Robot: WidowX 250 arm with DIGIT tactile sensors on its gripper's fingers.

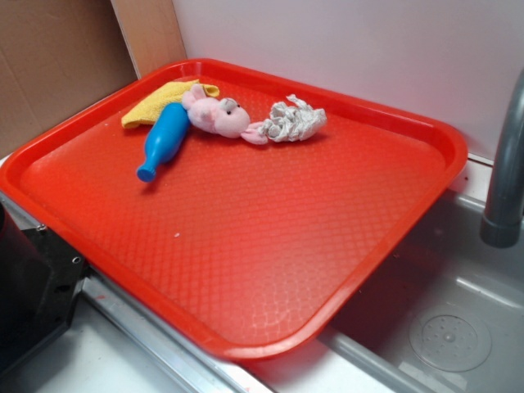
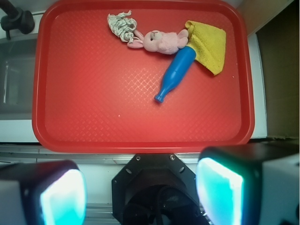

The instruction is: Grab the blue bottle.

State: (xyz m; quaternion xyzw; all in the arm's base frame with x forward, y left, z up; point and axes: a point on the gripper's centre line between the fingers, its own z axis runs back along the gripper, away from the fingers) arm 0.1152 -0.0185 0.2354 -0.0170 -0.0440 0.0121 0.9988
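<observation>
Tool (image 2: 140, 192) sits at 6 o'clock in the wrist view, off the near rim of the tray, pads spread wide apart w/ nothing between them. We judge this as the very start: approach not yet begun, no contact w/ anything.

Blue bottle (image 2: 176, 72) lies on its side on the red tray (image 2: 93, 122), toward 3 o'clock from tray centre in the wrist view. Mouth points to 7 o'clock, fat body to 1 o'clock. Body end rests against the pink plush (image 2: 161, 41) and touches or overlaps the yellow cloth (image 2: 208, 44) at 2 o'clock; we can't tell how much of the base sits on the cloth. Grey-white rag (image 2: 121, 24) lies just past the plush, at 11 o'clock from the bottle.

Next move, as we see it: travel fwd over the tray, turn the wrist so the pads close across the bottle's long axis, then drop on the mid-body or neck, which lies clear of plush & cloth.

Hard to read: in the exterior view the arm is only a dark mass at 8 o'clock, tool itself not seen. Faucet (image 1: 506, 172) & sink (image 1: 450, 327) are cut off at 3–5 o'clock.
</observation>
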